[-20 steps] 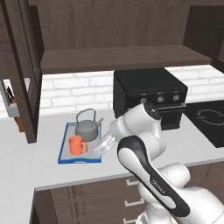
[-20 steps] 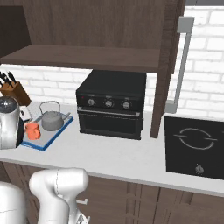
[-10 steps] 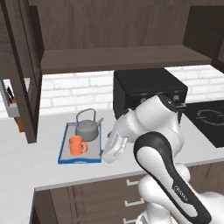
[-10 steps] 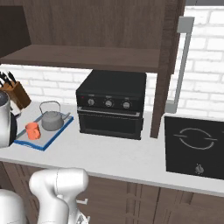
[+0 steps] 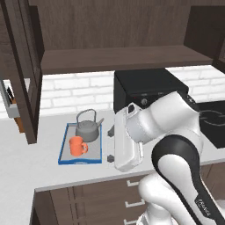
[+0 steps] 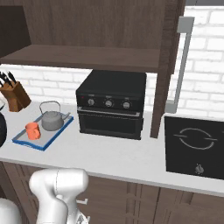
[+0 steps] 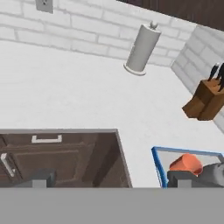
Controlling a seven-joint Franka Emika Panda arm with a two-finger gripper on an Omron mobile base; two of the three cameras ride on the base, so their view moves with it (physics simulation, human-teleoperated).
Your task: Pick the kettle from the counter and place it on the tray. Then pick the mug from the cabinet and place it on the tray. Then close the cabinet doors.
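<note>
Kettle (image 5: 88, 130): squat round grey metal body, thin arched wire handle, short spout pointing right; sits on the tray (image 5: 64, 148) at its far end, left of centre in the left base view. Mug (image 5: 78, 146): small orange cylinder, loop handle to the right, on the same tray just in front of the kettle, close but whether they touch is unclear. Tray is flat and rectangular, grey floor, bright blue raised rim, lying on the worktop (image 5: 30, 162), which is matte light grey-white with dark wood drawers below.

Right base view: tray at left middle, kettle (image 6: 52, 120) behind mug (image 6: 32, 130), black oven box (image 6: 111, 104) beside it at centre, wooden knife block (image 6: 14, 96) at far left, black cooktop (image 6: 197, 146) at lower right. White brick wall behind.

Cabinet (image 5: 118, 59): dark brown wood, one shelf, across the top of the frame. Cabinet doors stand swung out; left one (image 5: 22, 70) edge-on at the upper left, right one (image 6: 168, 65) with a long silver bar handle in the right base view.

Arm: white glossy shell, dark joints, folded tight at lower right of the left base view, forearm slanting down over the worktop edge. Hand view looks down on the worktop, white paper towel roll (image 7: 141, 48) at top. Gripper (image 7: 109, 178) fingers apart, nothing between them.
</note>
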